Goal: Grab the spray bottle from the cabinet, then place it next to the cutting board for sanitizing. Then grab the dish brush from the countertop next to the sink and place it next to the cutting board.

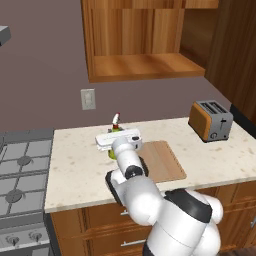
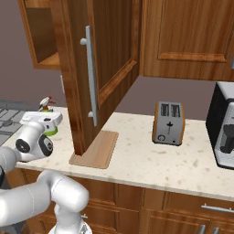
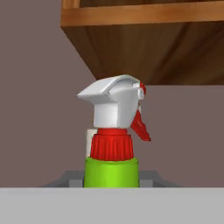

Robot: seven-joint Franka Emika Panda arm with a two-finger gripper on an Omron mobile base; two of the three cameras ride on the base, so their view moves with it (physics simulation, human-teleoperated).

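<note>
Green spray bottle (image 3: 111, 170) upright, body hidden behind end effector (image 1: 118, 140), grip unclear

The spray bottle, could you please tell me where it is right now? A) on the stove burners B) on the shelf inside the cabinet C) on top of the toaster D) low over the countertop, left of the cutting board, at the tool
D: the spray bottle sits low over the countertop, left of the cutting board, at the tool, and the cabinet shelf is bare.
</note>
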